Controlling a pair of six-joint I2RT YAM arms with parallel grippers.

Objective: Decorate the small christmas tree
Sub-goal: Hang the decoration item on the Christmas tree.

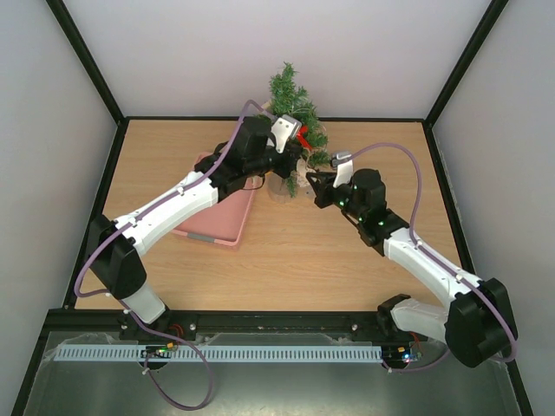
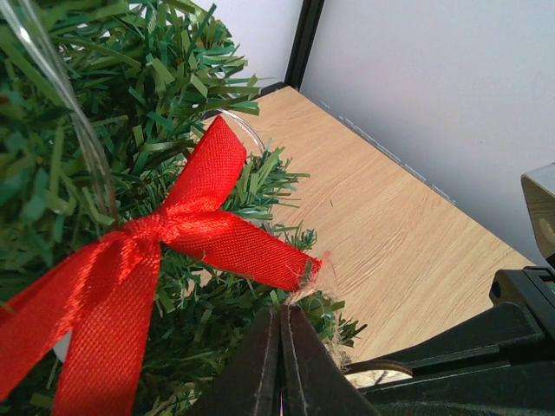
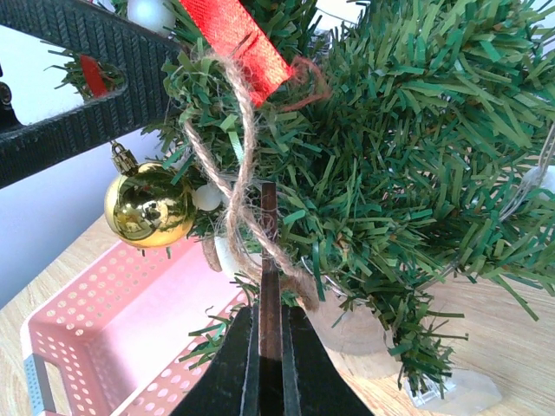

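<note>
The small christmas tree stands at the back middle of the table on a pale base. A red ribbon bow hangs on it, also seen from above. My left gripper is at the tree beside the bow, with its jaws shut and frayed jute twine at their tips. My right gripper is low at the tree's right side. Its jaws are shut on a thin brown wooden ornament, seen edge-on. The ornament's twine loop runs up toward the bow.
A pink perforated basket lies left of the tree, also in the right wrist view. A gold bauble and small white balls hang on the tree. A clear light wire runs through the branches. Walls enclose the table.
</note>
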